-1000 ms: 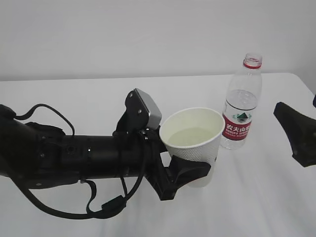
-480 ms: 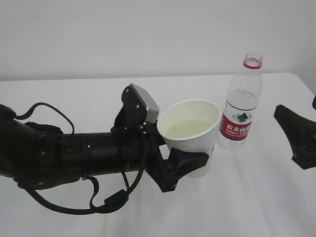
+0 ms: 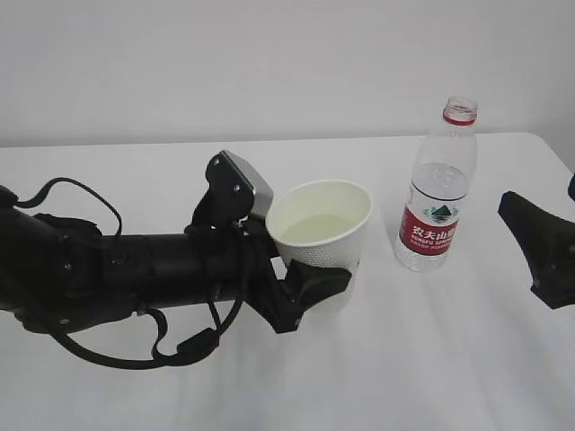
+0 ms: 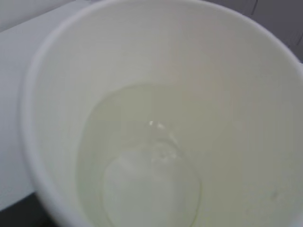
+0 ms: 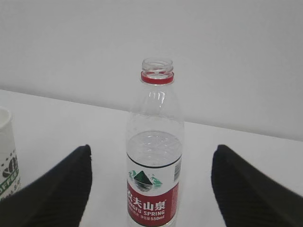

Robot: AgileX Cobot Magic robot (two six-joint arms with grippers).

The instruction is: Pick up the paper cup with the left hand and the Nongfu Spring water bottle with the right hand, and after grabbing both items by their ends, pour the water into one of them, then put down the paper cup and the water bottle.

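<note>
Left wrist view only: shows water [image 4: 151, 189] inside paper cup [image 3: 322, 235], clamped by left hand [image 3: 301, 283]. Right hand [image 5: 151, 189] jaws apart, Nongfu Spring water bottle [image 5: 154, 156] upright, uncapped.

The water bottle [image 3: 438, 187] stands alone near the table's [image 3: 467, 359] far right edge, bare cloth all round it. The left hand [image 3: 310, 287] and paper cup [image 3: 321, 235] block mid-table; a clear lane separates cup and bottle.
</note>
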